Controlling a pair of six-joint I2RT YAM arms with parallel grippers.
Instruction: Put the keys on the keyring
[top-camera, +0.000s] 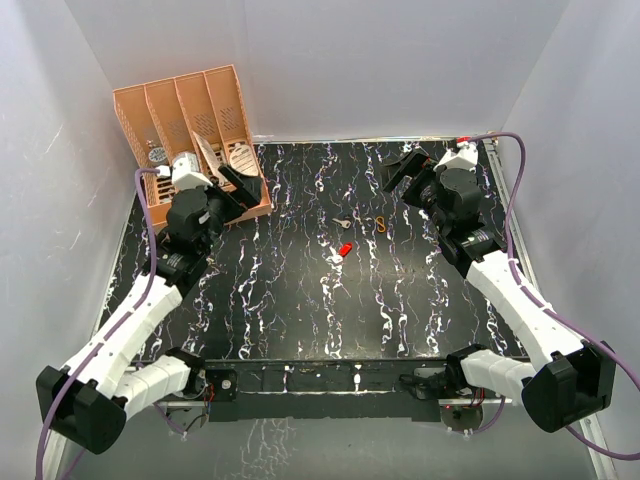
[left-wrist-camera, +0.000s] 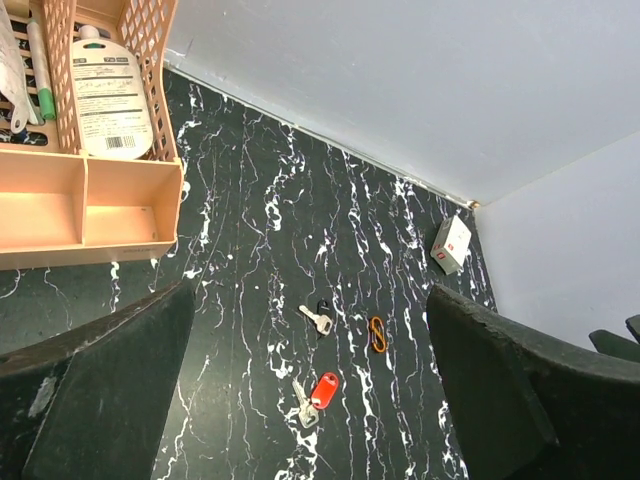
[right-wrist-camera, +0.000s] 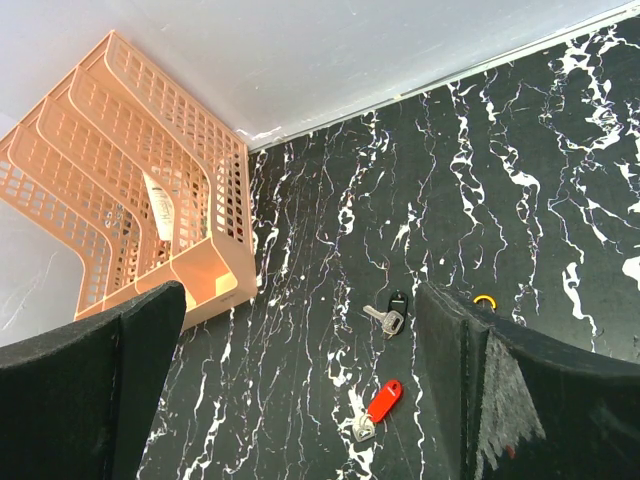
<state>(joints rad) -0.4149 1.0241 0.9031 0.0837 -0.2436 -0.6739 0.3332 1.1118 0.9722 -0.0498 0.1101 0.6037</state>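
The left jaws and right jaws stood wide open, empty, above the worktop (top-camera: 290, 300). The silver key (left-wrist-camera: 318, 320), red key (left-wrist-camera: 323, 389) and keyring (left-wrist-camera: 377, 334) lay close together.

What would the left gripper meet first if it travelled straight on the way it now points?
Most likely the left gripper would reach the bare table close to the silver key. Nothing stands in between, though depth is unclear.

silver key (left-wrist-camera: 316, 319) flat | red-headed key (left-wrist-camera: 322, 389) flat | keyring (left-wrist-camera: 377, 334) nearby, unattached
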